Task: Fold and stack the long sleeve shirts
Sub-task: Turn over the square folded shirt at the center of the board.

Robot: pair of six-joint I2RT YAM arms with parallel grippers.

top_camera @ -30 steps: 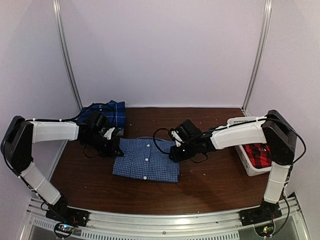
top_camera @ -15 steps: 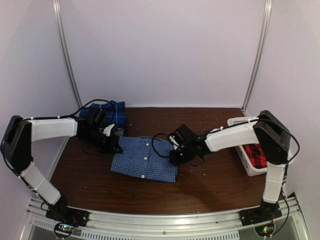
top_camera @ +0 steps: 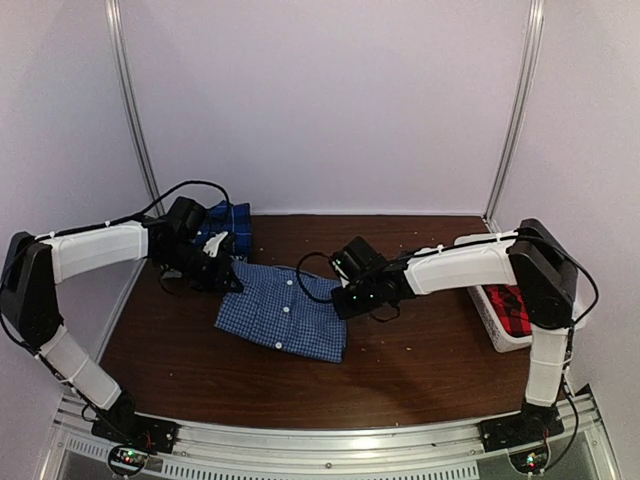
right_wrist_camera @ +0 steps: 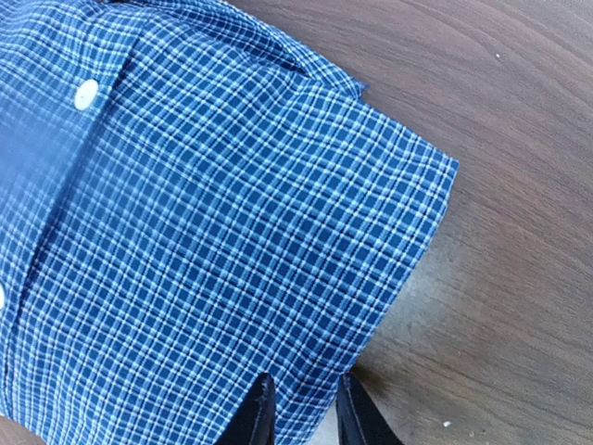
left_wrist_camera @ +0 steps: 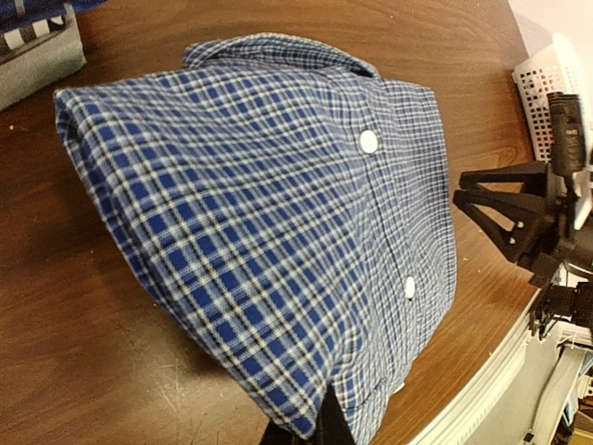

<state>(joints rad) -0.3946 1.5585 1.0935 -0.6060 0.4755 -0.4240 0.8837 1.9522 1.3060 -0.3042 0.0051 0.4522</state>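
One pinch holds the folded blue-and-white shirt (top_camera: 283, 312) mid-worktop (top_camera: 420, 370): the left end effector (top_camera: 222, 275) is clamped tight on its left corner, and the right end effector (top_camera: 345, 298) is at the right hem with its fingers part open. Uneven pulling could slip the one thin grip and spoil the fold. The red shirt (top_camera: 520, 300) is mostly hidden in the basket (top_camera: 488, 318).

Matt cloth on wood
The checked shirt (left_wrist_camera: 259, 213) was seen as soft woven cloth, the table (right_wrist_camera: 500, 139) as smooth, faintly glossy wood.
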